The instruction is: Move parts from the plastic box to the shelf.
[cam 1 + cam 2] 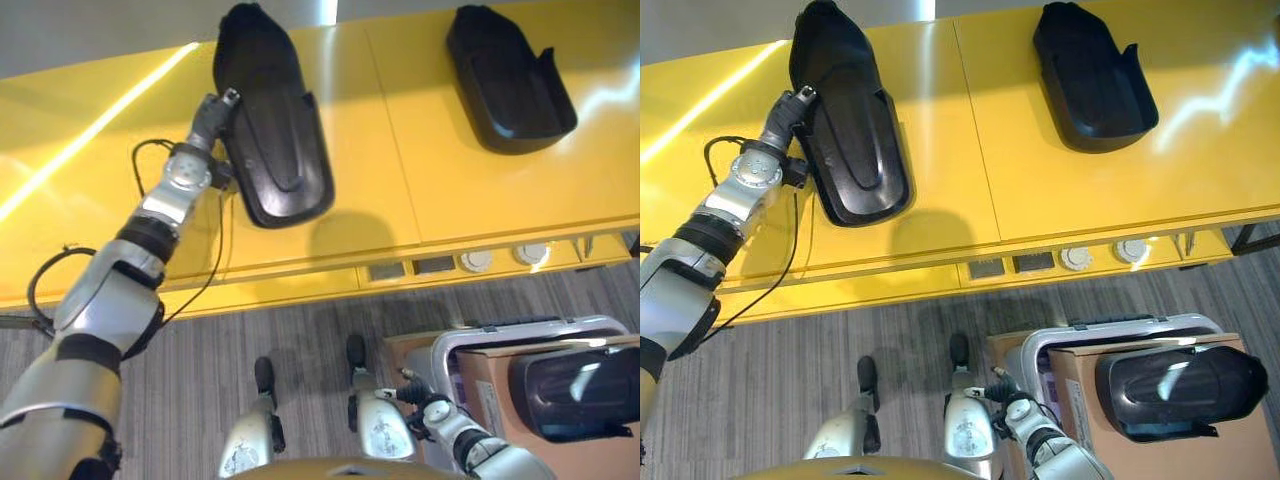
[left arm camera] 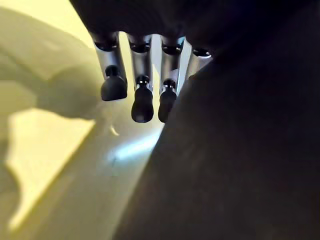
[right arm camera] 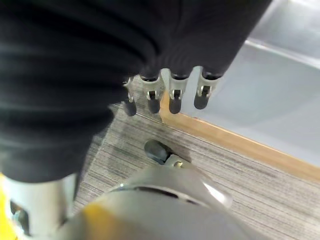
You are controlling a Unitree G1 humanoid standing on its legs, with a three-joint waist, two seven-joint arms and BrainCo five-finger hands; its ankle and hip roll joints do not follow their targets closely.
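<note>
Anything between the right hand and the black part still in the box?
The box's rim. The right hand hangs beside the grey plastic box; the black moulded part lies uncovered on brown cardboard inside.

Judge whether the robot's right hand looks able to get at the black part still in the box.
Probably yes: the right hand hangs beside the box, whose black part lies uncovered on top.

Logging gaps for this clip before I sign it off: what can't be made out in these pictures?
- Left hand: whether it grips or only touches the near black part; the part's edge hides the fingertips in the eye views, and its dark bulk blocks the left wrist view.
- Plastic box: cut off by the frame edge, and cardboard with a black part on top covers its inside.
</note>
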